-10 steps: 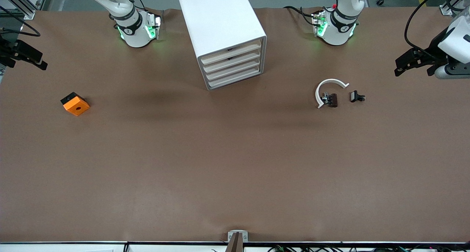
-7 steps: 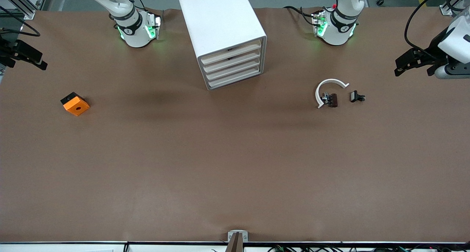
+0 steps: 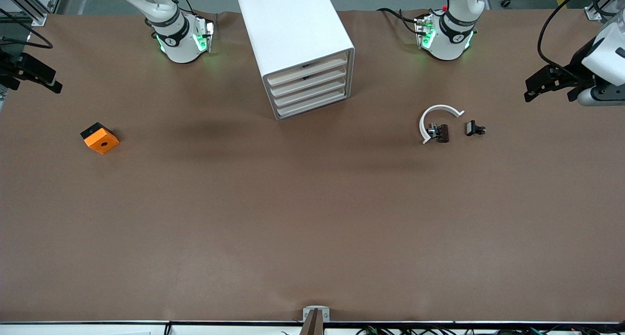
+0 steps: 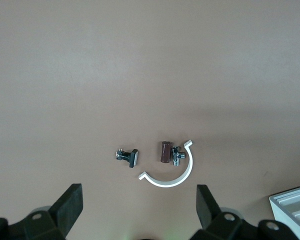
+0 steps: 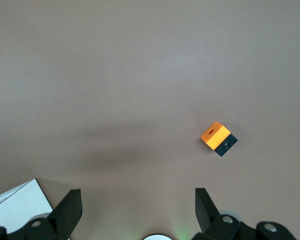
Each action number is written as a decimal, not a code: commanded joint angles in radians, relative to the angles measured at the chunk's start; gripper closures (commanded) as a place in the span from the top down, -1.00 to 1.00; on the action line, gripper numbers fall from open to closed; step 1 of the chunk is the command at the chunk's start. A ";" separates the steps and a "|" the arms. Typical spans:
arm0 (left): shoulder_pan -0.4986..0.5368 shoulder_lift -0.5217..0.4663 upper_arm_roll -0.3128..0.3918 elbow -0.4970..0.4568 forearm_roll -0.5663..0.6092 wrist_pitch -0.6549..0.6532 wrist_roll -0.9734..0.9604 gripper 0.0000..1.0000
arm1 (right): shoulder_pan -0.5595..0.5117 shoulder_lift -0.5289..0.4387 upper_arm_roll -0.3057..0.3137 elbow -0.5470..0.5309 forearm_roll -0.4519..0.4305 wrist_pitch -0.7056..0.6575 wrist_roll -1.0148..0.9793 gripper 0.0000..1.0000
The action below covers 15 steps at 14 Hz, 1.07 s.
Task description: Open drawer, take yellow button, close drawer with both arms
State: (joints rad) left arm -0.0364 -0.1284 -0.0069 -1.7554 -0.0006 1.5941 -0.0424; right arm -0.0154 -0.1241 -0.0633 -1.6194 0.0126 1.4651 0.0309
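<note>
The white drawer cabinet [image 3: 298, 42] stands between the two arm bases, and all the drawers [image 3: 310, 88] in its front are shut. The button is hidden. My left gripper [image 3: 549, 92] hangs open and empty over the left arm's end of the table. In the left wrist view its fingers [image 4: 70, 205] stand wide apart around bare table [image 4: 139, 205]. My right gripper [image 3: 34, 78] is open too, over the table edge at the right arm's end. The right wrist view shows nothing between its jaws [image 5: 137, 206].
An orange square block [image 3: 100, 138] [image 5: 218, 138] with a black hole lies toward the right arm's end. A white curved band [image 3: 437, 117] [image 4: 172, 175] with two small black clips [image 3: 442, 133] [image 3: 474, 128] lies toward the left arm's end. A cabinet corner [image 4: 292, 205] [image 5: 15, 202] shows in both wrist views.
</note>
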 commanded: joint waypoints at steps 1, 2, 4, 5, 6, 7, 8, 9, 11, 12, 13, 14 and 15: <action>-0.002 0.061 -0.002 0.017 0.002 -0.013 -0.011 1.00 | -0.018 0.003 0.010 0.019 -0.005 -0.008 -0.011 1.00; -0.002 0.088 -0.004 0.017 -0.002 -0.010 -0.011 1.00 | -0.018 0.003 0.010 0.021 -0.003 -0.005 -0.009 1.00; -0.008 0.144 -0.005 0.017 -0.013 -0.003 -0.011 1.00 | -0.015 0.003 0.010 0.021 -0.003 -0.005 -0.008 1.00; -0.011 0.171 -0.007 0.019 -0.024 0.009 -0.011 1.00 | -0.015 0.003 0.010 0.021 -0.003 -0.003 -0.009 1.00; -0.014 0.196 -0.007 0.019 -0.035 0.029 -0.013 1.00 | -0.017 0.003 0.010 0.021 -0.002 -0.002 -0.011 1.00; -0.019 0.217 -0.008 0.019 -0.050 0.042 -0.014 1.00 | -0.017 0.003 0.010 0.021 0.000 -0.002 -0.011 1.00; -0.026 0.242 -0.008 0.020 -0.062 0.056 -0.019 1.00 | -0.017 0.004 0.010 0.021 0.000 -0.002 -0.012 1.00; -0.037 0.271 -0.008 0.031 -0.067 0.067 -0.033 1.00 | -0.017 0.003 0.010 0.021 0.000 -0.002 -0.013 1.00; -0.072 0.346 -0.008 0.074 -0.068 0.072 -0.080 1.00 | -0.017 0.003 0.010 0.021 -0.005 -0.002 -0.013 1.00; -0.088 0.384 -0.008 0.103 -0.068 0.072 -0.124 1.00 | -0.017 0.004 0.010 0.021 -0.006 -0.002 -0.014 1.00; -0.109 0.420 -0.008 0.128 -0.068 0.073 -0.172 1.00 | -0.018 0.004 0.010 0.026 -0.008 -0.003 -0.016 1.00; -0.129 0.450 -0.008 0.149 -0.067 0.073 -0.210 1.00 | -0.018 0.003 0.008 0.026 -0.009 -0.005 -0.017 1.00; -0.146 0.484 -0.008 0.172 -0.067 0.073 -0.249 1.00 | -0.018 0.004 0.008 0.024 -0.019 -0.008 -0.016 1.00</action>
State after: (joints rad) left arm -0.1530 0.2758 -0.0162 -1.6691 -0.0616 1.6826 -0.2242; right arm -0.0157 -0.1241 -0.0636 -1.6121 0.0101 1.4671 0.0306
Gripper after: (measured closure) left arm 0.000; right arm 0.000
